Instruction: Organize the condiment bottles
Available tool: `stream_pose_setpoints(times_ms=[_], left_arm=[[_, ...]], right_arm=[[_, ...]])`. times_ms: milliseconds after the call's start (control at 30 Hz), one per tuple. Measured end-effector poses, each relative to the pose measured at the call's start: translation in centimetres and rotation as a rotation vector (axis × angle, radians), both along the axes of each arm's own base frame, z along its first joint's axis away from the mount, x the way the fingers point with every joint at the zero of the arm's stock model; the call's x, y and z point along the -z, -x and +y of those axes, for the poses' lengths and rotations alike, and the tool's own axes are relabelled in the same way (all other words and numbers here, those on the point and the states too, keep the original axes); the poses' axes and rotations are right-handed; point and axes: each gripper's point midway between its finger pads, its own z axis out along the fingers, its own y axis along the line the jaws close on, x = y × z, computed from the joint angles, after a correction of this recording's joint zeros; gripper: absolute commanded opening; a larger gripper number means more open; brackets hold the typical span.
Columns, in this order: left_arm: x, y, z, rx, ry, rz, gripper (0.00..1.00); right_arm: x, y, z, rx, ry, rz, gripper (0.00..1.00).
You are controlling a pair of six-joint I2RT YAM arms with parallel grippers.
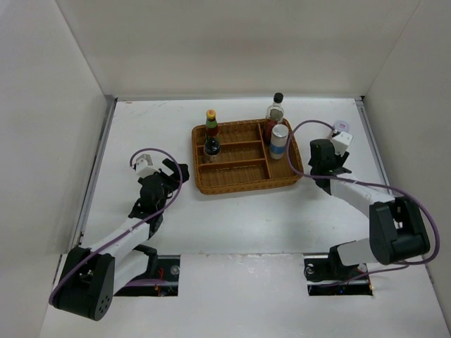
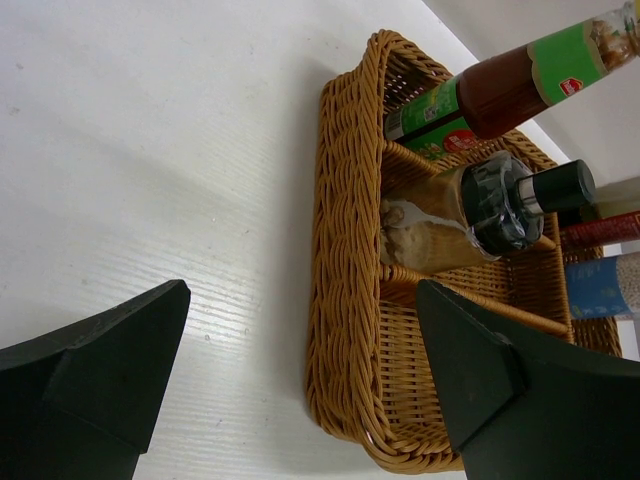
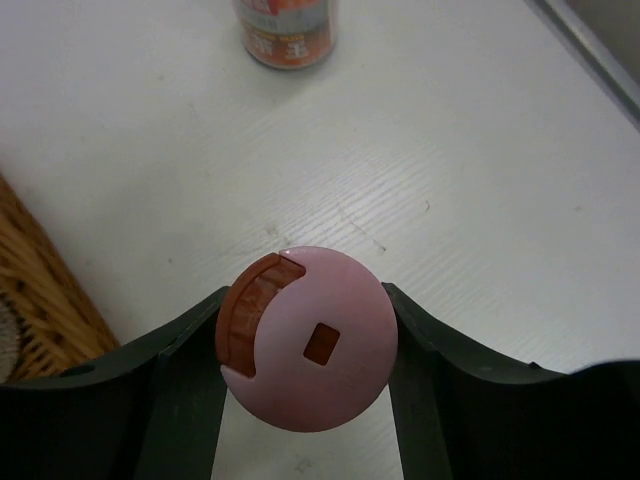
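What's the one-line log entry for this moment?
left gripper: open, empty, beside wicker tray | right gripper: closed on pink-capped shaker, outside tray

From here, the white tabletop [image 1: 232,225] lies open between the arm bases and the brown wicker divided tray [image 1: 243,186], and left of the tray too. Of the tray's 3 left slots, the nearest is free along its whole length. The left ends of the other 2 are blocked by the yellow-and-red-capped sauce bottle [image 1: 211,121] and the small black-capped bottle [image 1: 212,146]. The blue-labelled, silver-lidded jar [image 1: 280,141] bars the right compartment, with the tall clear bottle with a black cap [image 1: 276,107] behind it, possibly just outside the rim. Right of the tray, the pink-capped shaker [image 3: 310,345] fills the gap between the right gripper's [image 3: 305,310] fingers.
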Motion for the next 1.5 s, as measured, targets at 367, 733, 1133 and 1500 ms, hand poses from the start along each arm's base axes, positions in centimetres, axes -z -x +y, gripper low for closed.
stream_pose_setpoints(times_ms=[367, 733, 1133, 1500], left_arm=[[0.0, 0.0, 0.0, 0.002, 0.001, 0.002, 1.0], [0.0, 0.0, -0.1, 0.002, 0.004, 0.001, 1.0], [0.0, 0.0, -0.2, 0.011, 0.007, 0.003, 1.0], [0.0, 0.0, -0.1, 0.009, 0.012, 0.002, 1.0]], right_arm=[[-9.9, 1.0, 6.4, -0.172, -0.011, -0.265, 0.46], [-4.1, 0.7, 15.0, -0.389, -0.036, -0.132, 0.48], [-1.6, 0.1, 15.7, -0.394, -0.008, -0.076, 0.85], [-12.3, -2.5, 3.8, -0.088, -0.07, -0.394, 0.97]])
